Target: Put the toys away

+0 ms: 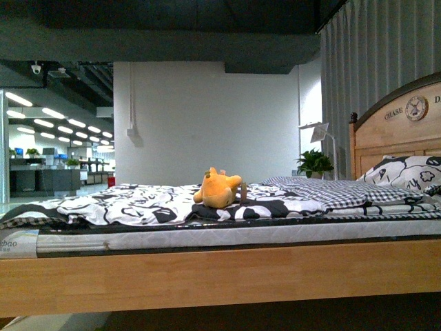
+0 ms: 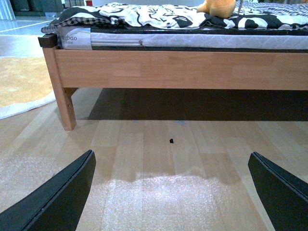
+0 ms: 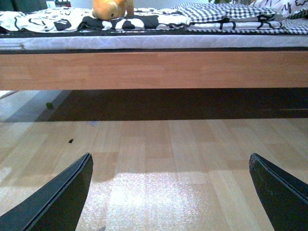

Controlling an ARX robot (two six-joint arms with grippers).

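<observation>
Both pincers gape, plush toy ahead.
Left pincer (image 2: 172, 156) and right pincer (image 3: 170, 156) hang wide apart above the floor (image 2: 144, 144); the plush toy (image 1: 219, 189) lies at twelve o'clock on the quilted bed (image 1: 124, 203), likely light, squashy; pinch its body.

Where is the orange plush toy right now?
In the front view the plush toy lies centrally on the black-and-white quilt, just left of the checked blanket, with the headboard farther right.
</observation>
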